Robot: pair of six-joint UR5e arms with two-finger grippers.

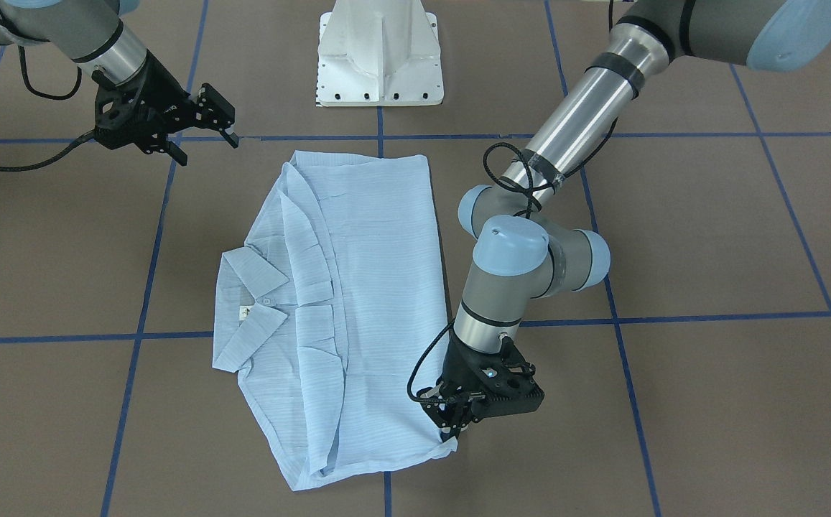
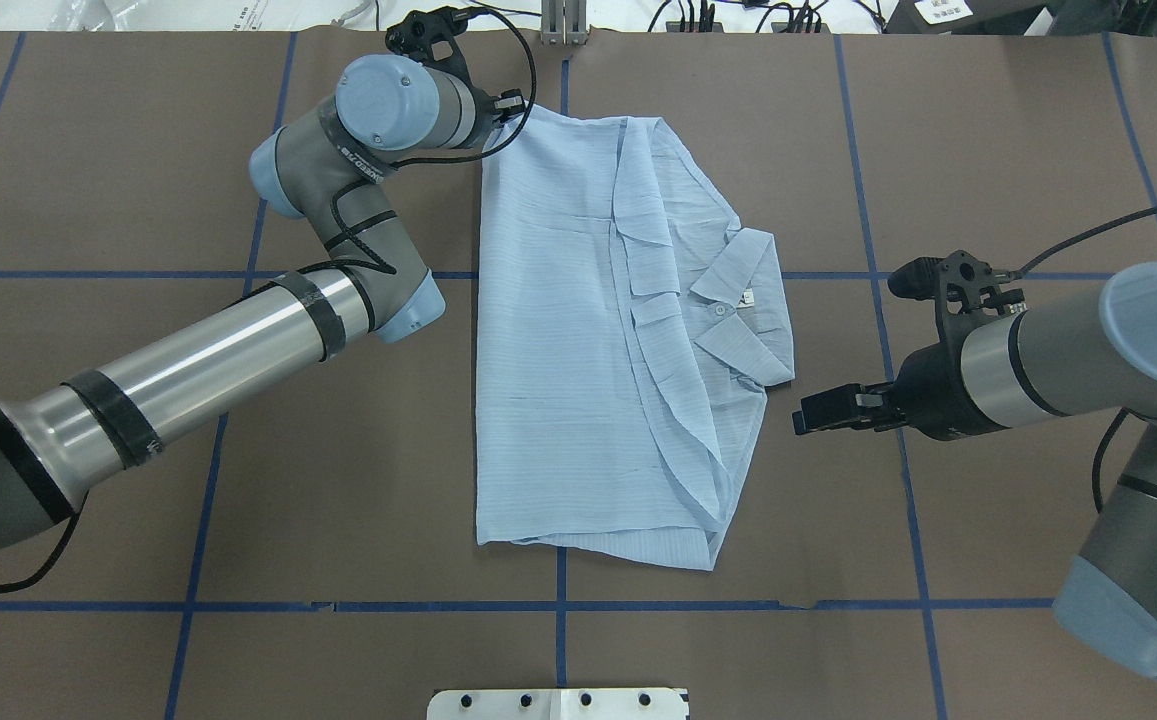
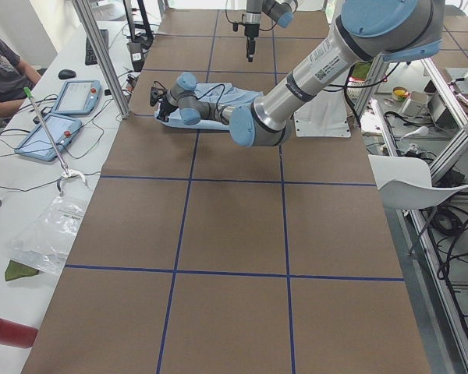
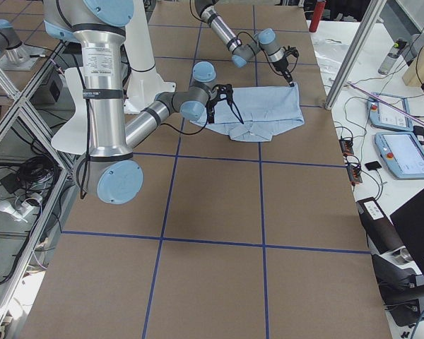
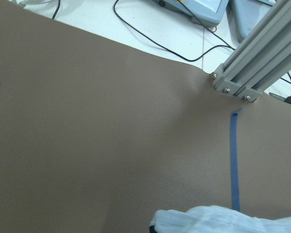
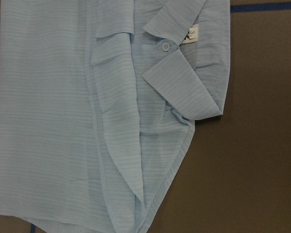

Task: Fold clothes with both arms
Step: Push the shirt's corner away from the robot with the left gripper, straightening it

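Note:
The pale-blue striped shirt (image 1: 372,287) lies folded on the brown table, collar (image 1: 250,309) and white neck label (image 6: 191,33) facing up. It also shows in the overhead view (image 2: 558,350). My left gripper (image 1: 455,427) is down at the shirt's far corner on my left (image 2: 513,105), shut on the fabric. Bunched cloth (image 5: 223,221) fills the bottom edge of the left wrist view. My right gripper (image 1: 205,147) hangs open and empty above the table, beside the shirt's collar side (image 2: 806,420). Its wrist camera looks down on the collar and placket (image 6: 111,97).
The white pedestal base (image 1: 379,57) stands behind the shirt. Blue tape lines (image 1: 149,237) grid the table. An aluminium post (image 5: 252,63) rises at the table's far edge near the left gripper. Tablets (image 3: 62,109) and a seated operator (image 3: 4,70) are on the side bench.

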